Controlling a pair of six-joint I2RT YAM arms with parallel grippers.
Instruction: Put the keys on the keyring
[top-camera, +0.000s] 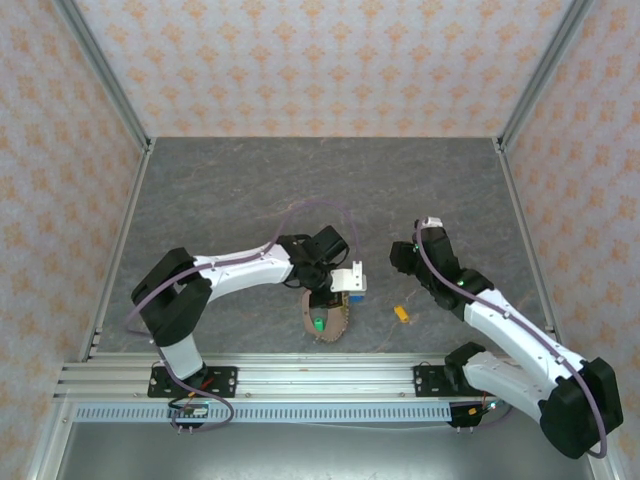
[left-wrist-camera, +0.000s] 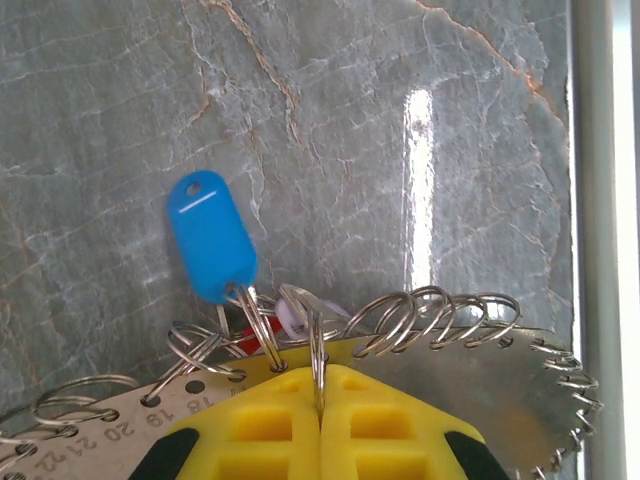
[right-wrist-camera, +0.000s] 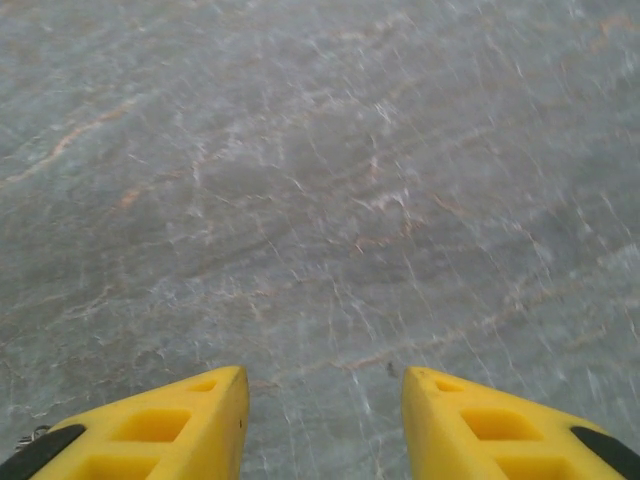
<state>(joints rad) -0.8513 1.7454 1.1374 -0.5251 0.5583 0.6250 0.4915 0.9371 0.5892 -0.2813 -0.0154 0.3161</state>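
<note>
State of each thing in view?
left end effector: shut on a keyring loop
right end effector: open, empty
keyring: pinched by one rim loop
blue key: attached to keyring
green key: on keyring, attachment unclear
yellow key: loose on table

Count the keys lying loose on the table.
1: a yellow-orange key lies on the table, just right of the keyring. Others may be hidden.
</note>
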